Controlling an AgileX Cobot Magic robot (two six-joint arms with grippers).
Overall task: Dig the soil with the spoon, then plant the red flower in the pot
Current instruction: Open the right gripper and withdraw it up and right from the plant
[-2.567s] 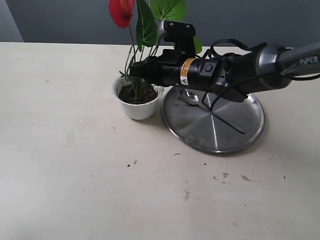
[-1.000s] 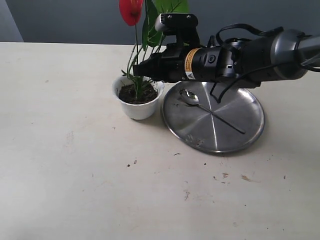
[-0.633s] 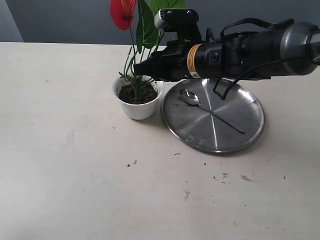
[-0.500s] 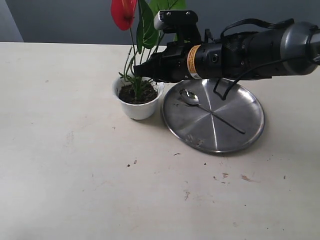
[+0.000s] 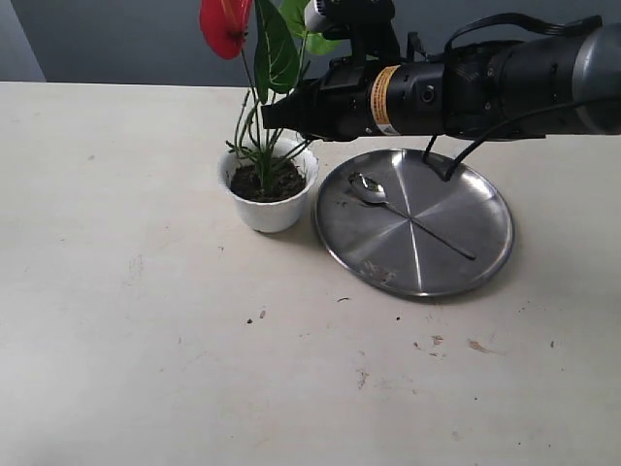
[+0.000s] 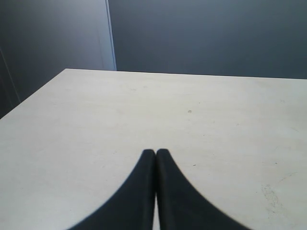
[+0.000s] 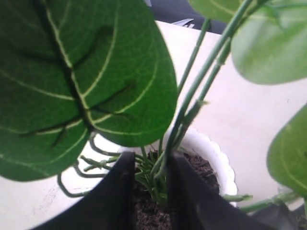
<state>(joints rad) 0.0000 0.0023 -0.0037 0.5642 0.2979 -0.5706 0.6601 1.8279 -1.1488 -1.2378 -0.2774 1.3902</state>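
Over on the left side of the worktop (image 5: 146, 340) there's nothing going on. The left gripper (image 6: 156, 154) only shows in its own wrist view, fingers pressed together with nothing between them, hanging over bare beige surface.

Moving right you hit the pot (image 5: 269, 202), a little white cup sitting on the worktop just beside the plate (image 5: 466, 262). It's got the soil (image 5: 281, 184) in it, dark and crumbly, nearly up to the rim. The red flower (image 5: 224, 23) is standing in that soil, stems going down into the middle of the pot, one red bloom up top and big green leaves around it.

The right gripper (image 5: 275, 115) reaches in from the right, above the pot, at the stems. In the right wrist view the two fingers (image 7: 122, 191) sit on either side of the stem bundle with a narrow gap, so it looks parted around them rather than clamped.

Further right, the spoon (image 5: 408, 216) lies flat on the steel plate, bowl toward the pot, handle pointing away.
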